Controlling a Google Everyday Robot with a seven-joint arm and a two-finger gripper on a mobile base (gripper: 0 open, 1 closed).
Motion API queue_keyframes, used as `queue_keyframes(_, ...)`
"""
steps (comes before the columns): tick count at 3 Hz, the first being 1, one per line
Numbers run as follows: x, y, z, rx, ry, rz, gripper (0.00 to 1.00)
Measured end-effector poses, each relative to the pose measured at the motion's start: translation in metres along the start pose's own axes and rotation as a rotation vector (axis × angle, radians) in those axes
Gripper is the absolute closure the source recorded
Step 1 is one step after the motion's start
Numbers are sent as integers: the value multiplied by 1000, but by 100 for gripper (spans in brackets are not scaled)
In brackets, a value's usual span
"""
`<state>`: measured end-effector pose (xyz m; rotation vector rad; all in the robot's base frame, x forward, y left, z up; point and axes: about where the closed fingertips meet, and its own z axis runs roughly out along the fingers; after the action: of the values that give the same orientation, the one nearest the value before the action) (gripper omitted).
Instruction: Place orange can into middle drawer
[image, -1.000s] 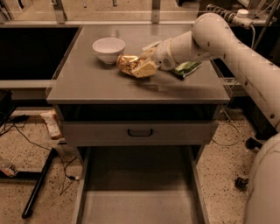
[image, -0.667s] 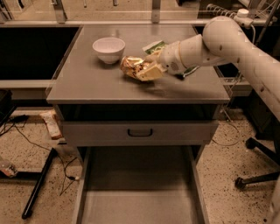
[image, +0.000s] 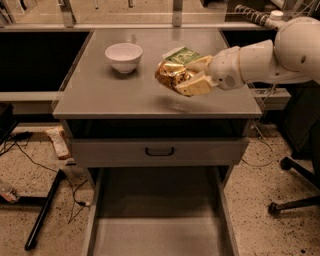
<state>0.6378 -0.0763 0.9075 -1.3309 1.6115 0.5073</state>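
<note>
The grey table (image: 100, 95) stood before me. Below it the middle drawer (image: 155, 235) was pulled out, its flat floor bare, under a shut drawer front (image: 115, 151). My arm (image: 265, 57) reached in from the right. A white bowl (image: 123, 56) sat on the table's far left, with a green snack bag (image: 182, 54) behind my claw (image: 186, 77). The claw was clamped on the orange can (image: 170, 75), which seemed to hang just above the table, well apart from the drawer.

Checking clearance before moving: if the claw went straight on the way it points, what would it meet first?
Probably nothing: the claw, holding the can, points across bare tabletop, passing in front of the bowl, though depth is unclear.
</note>
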Motion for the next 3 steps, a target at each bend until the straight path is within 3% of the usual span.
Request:
queue_keyframes(1, 17, 18, -33, 41, 31, -18, 100)
queue_keyframes(3, 84, 95, -45, 64, 26, 4, 100)
